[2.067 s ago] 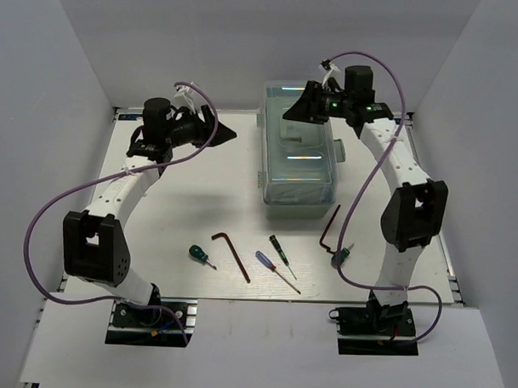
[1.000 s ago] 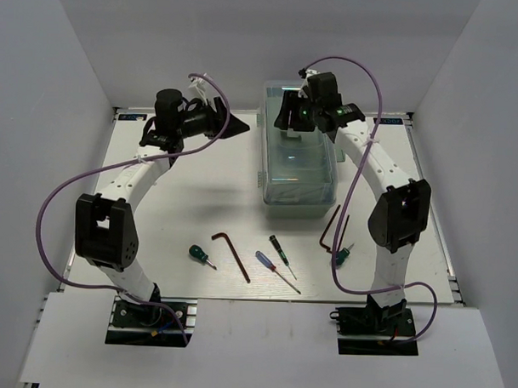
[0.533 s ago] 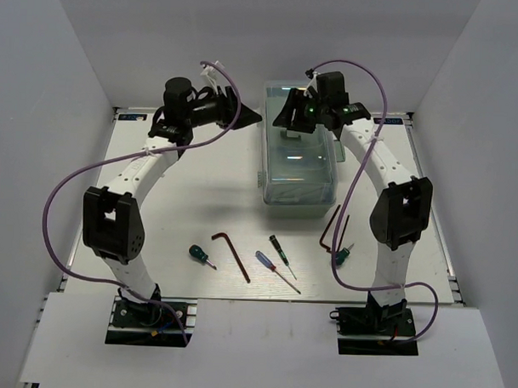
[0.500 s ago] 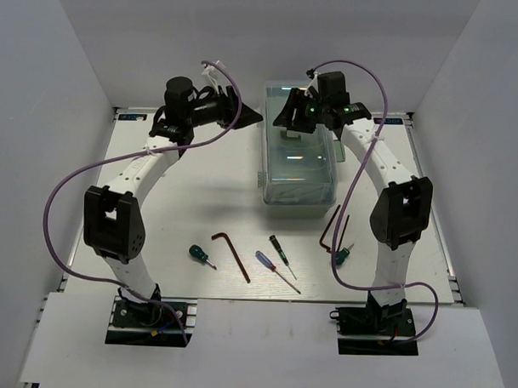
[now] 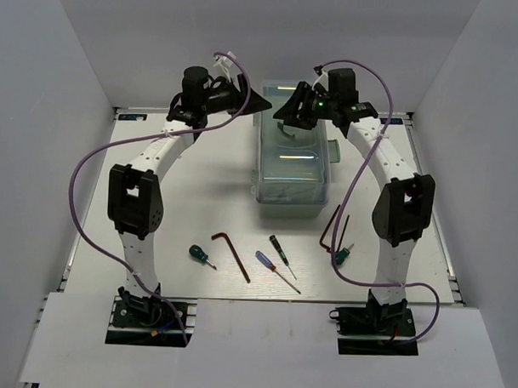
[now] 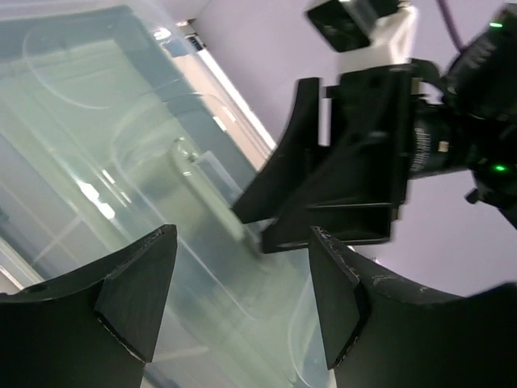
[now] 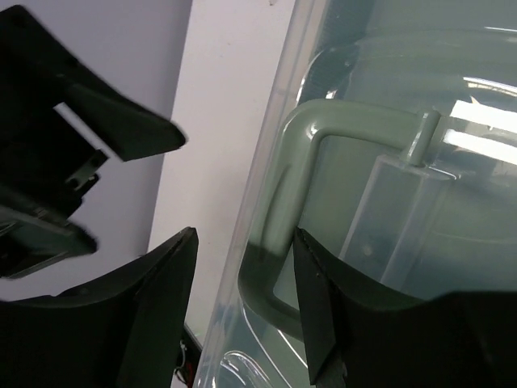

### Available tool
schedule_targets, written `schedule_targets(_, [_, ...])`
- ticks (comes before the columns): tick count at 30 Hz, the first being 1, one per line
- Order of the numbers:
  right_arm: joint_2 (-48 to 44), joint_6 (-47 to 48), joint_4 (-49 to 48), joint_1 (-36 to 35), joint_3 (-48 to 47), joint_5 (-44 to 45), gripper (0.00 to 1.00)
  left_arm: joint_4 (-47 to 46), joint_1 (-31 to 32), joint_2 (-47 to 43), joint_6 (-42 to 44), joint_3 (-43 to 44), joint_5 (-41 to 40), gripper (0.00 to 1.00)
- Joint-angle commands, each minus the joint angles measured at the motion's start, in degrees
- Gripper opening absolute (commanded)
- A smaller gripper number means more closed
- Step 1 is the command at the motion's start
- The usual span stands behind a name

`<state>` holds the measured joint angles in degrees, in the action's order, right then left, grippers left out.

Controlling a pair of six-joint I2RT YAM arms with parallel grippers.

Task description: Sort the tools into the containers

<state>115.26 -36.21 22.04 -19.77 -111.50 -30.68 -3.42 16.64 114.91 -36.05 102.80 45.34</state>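
- Top view: the left pincer [image 5: 260, 100] and the right pincer [image 5: 282, 115] hang tip to tip over the far end of the toolbox [image 5: 295, 174]. Both are open and neither holds anything. The box lies right beneath them and runs back toward the arm bases.
- The loose tools lie on the table [image 5: 191, 192], well behind both pincers and near the bases. They are a green-handled screwdriver [image 5: 197, 254], a hex key [image 5: 237, 257], a blue-handled screwdriver [image 5: 277, 273], a black-handled screwdriver [image 5: 284, 258], a second hex key [image 5: 330, 225] and a second green screwdriver [image 5: 342, 255].
- Left wrist view: the left fingers [image 6: 133, 283] stand wide apart with nothing between them. The clear lid [image 6: 89, 145] fills the space below and ahead, and the right pincer sits just beyond the fingertips, facing them.
- Right wrist view: the right fingers [image 7: 157, 315] are only partly open and grip nothing. The bend of the mint handle [image 7: 295, 174] lies in line with the gap between them. Whether they touch it cannot be told.
- Handling, as a judgement: the box looks like light, stiff plastic. Its glossy lid is probably slippery and a little springy, so the handle or the lid's edge gives a surer hold than the flat face. A box this light may slide, so the other pincer could steady it.
- The tools are small, hard and lie flat. The screwdrivers are best pinched across their handles, and the hex keys across the long arm near the bend.
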Motion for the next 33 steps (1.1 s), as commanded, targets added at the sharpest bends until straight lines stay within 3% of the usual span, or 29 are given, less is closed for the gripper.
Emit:
schedule_targets(1, [-1.8,-3.96,-8.07,-0.01,0.06,-6.24,0.56,3.33,0.23,0.92,-1.21,3.63,-0.69,0.76])
schedule_targets(14, [-1.44,-4.22,-9.3,0.87,1.38,-7.73,0.56,8.17,2.6,11.2,-4.99,16.27,-1.13,0.77])
schedule_targets(25, [-1.79,-3.88,-10.0,1.4,1.64,-9.22,0.58,10.27,4.27,13.76,-7.28,18.05,-0.08,0.77])
schedule_targets(33, [-12.94,11.73,-6.58,6.13,10.5,-8.87,0.66,13.26,4.27,14.81,-7.8,19.19,-0.08,0.77])
